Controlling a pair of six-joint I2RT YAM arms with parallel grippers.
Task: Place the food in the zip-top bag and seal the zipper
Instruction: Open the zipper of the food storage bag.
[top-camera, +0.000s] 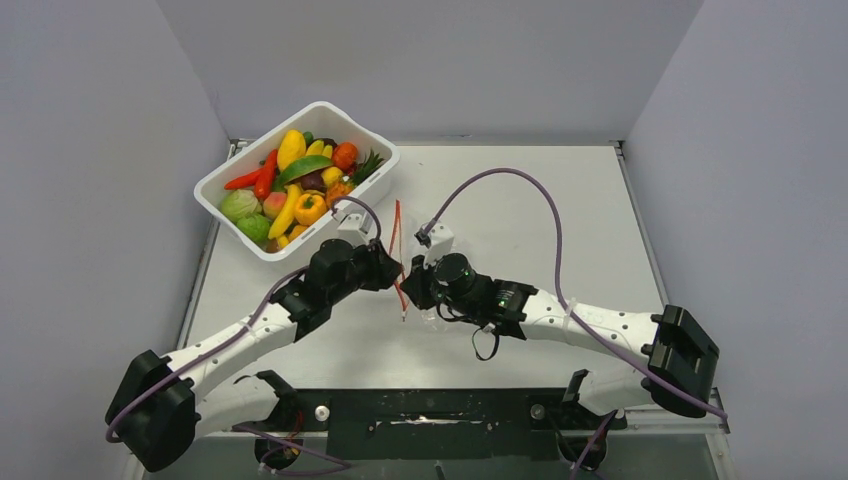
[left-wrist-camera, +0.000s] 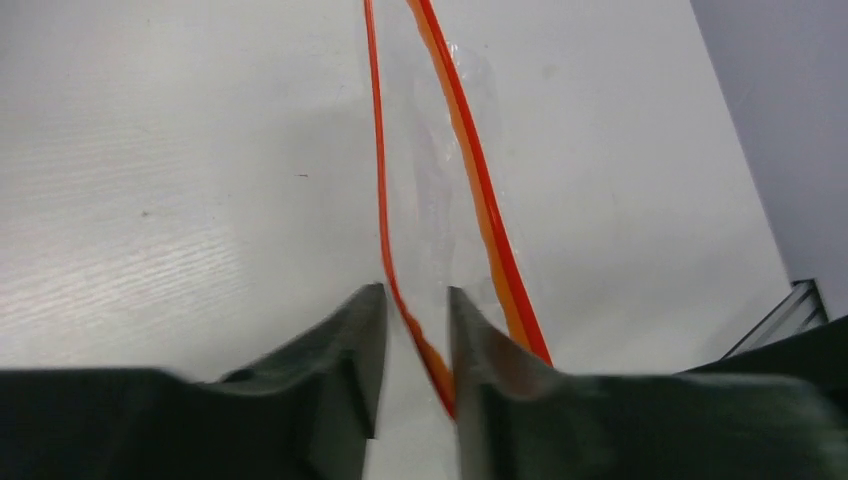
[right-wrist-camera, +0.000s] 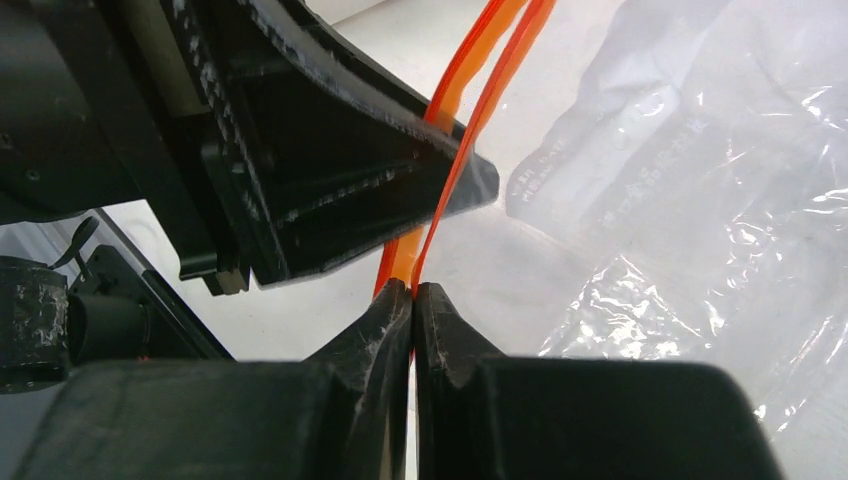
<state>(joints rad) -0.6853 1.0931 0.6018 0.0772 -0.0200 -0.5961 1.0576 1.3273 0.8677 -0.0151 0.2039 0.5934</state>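
The food is all left in the white tub by the far-left corner. Mid-tabletop, the left gripper jaws are spread slightly around one zipper lip; the right gripper jaws are pinched onto the zipper. That thin lip could easily be dropped, and the zip-top bag mouth flopped shut. Its faint print can't be read.

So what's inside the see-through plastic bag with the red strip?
Nothing I can see: the white table shows through the clear crinkly plastic bag. The colourful toy food sits in the white rectangular tub. The right gripper hides part of the bag's edge.
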